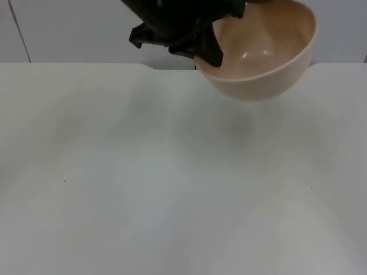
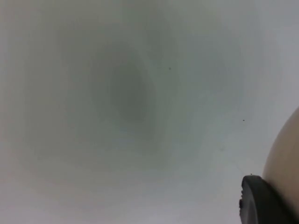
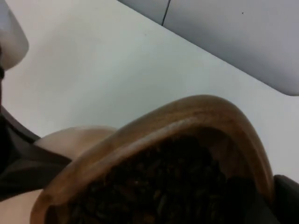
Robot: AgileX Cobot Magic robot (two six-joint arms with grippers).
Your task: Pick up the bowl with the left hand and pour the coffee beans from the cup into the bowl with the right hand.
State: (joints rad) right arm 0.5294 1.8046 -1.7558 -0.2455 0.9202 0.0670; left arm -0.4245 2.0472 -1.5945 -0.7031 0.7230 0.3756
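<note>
A beige bowl (image 1: 265,54) hangs in the air above the table's far edge, tilted a little, and its inside looks empty. My left gripper (image 1: 211,52) is shut on its left rim. In the left wrist view the bowl's outer wall (image 2: 286,158) sits beside a black fingertip (image 2: 259,201). A wooden cup (image 3: 196,114) full of dark coffee beans (image 3: 173,186) is held close to the right wrist camera, tipped toward the bowl's rim (image 3: 77,135) just beyond it. My right gripper is shut on the cup, one fingertip (image 3: 287,198) against its side.
The white table (image 1: 172,183) spreads out below the bowl, with a soft shadow (image 2: 126,93) on it. The grey partition wall (image 1: 69,28) stands behind the far edge. The black left arm (image 3: 16,163) lies beside the bowl.
</note>
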